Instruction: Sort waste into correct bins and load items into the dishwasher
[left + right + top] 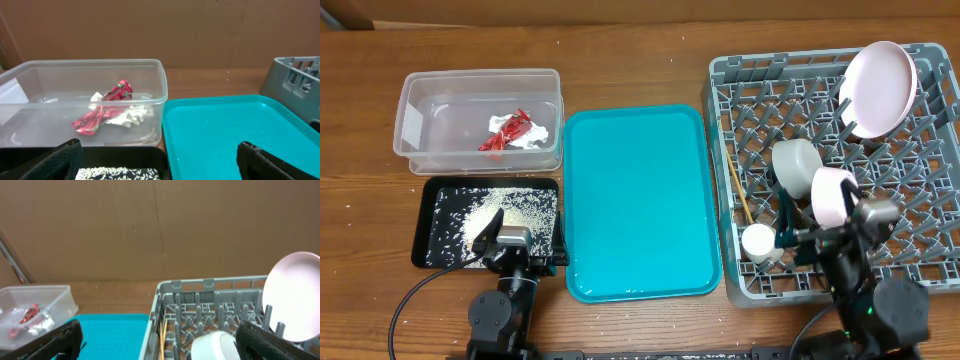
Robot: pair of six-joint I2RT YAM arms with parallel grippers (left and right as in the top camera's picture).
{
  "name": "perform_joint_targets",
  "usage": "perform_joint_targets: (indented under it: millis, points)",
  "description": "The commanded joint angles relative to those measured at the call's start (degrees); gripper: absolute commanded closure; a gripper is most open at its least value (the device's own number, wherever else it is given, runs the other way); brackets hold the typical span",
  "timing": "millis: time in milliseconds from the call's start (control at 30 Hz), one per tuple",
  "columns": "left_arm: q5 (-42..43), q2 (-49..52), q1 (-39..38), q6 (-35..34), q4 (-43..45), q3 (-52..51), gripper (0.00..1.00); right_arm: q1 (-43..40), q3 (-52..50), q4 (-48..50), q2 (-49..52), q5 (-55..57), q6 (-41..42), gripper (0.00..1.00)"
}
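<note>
Trash sits in the clear plastic tub (415, 150): a crinkly red wrapper (505, 135) touching a crumpled white napkin (530, 138). Grainy food scraps (485, 215) lie in the flat black tray (420, 240) just beside it. The grey rack (940, 270) with pegs holds the round plate (878, 88) standing up, the white bowl (797, 160), the small cup (757, 240) and thin wooden chopsticks (740, 190). My right arm (880, 300) hides part of the rack. My left fingers (60, 160) and right fingers (270, 340) are spread wide, holding nothing.

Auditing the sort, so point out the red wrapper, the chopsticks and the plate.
red wrapper (101, 112), left wrist view, middle of its crinkled body
chopsticks (739, 190), overhead view, midway along the shafts
plate (877, 88), overhead view, centre of its face
</note>
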Motion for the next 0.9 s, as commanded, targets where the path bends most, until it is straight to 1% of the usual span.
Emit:
perform_joint_targets:
  millis: [0, 133, 400, 633, 833, 867]
  points:
    - [-0.7, -0.4, 0.5, 1.1, 0.2, -0.2, 0.0, -1.9, -7.0, 3.2, -6.5, -0.7, -0.3, 0.0]
    - [-0.7, -0.4, 0.5, 1.1, 0.2, -0.2, 0.0, -4.2, -14.3, 7.6, -12.7, -1.3, -0.2, 0.0]
    - [-0.7, -0.4, 0.5, 1.1, 0.2, -0.2, 0.0, -5.8, -25.4, 22.2, -13.0, -1.1, -0.2, 0.0]
    - [-0.7, -0.4, 0.5, 1.1, 0.2, -0.2, 0.0, -5.9, -25.3, 20.7, -13.0, -0.8, -0.2, 0.0]
    - [-0.7, -0.4, 0.5, 1.1, 0.2, -0.2, 0.0, -5.8, -25.2, 13.3, -13.0, -0.9, -0.2, 0.0]
    - [-0.7, -0.4, 0.5, 1.1, 0.2, -0.2, 0.0, -5.8, -25.2, 13.7, -12.8, -0.9, -0.2, 0.0]
